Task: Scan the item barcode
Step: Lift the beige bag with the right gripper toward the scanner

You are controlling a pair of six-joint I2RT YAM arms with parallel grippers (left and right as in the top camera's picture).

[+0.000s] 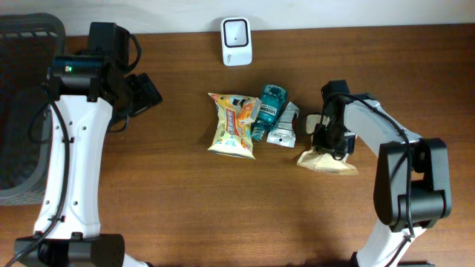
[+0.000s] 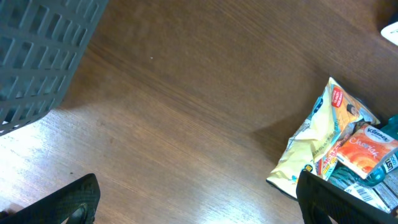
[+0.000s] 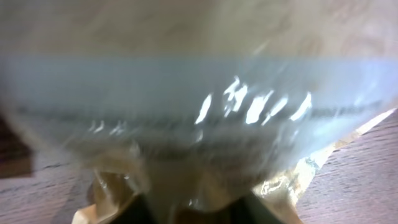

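Note:
A tan, partly clear bag (image 1: 327,162) lies on the table at the right. My right gripper (image 1: 331,139) is down on its middle. In the right wrist view the blurred bag (image 3: 199,106) fills the frame, and a fold of it sits between my closing right gripper (image 3: 202,211) fingers. A white scanner (image 1: 236,41) stands at the back edge. My left gripper (image 1: 146,94) hovers open at the far left, well away from the items. In the left wrist view, only bare wood lies between the fingers of my left gripper (image 2: 199,208). No barcode is readable.
A yellow snack bag (image 1: 233,124), a teal bottle (image 1: 269,110) and a silver pouch (image 1: 283,124) lie together mid-table. The yellow snack bag (image 2: 314,143) shows by my left gripper's right finger. A grey basket (image 1: 22,111) stands at the left edge, and the grey basket (image 2: 43,50) is also in the left wrist view.

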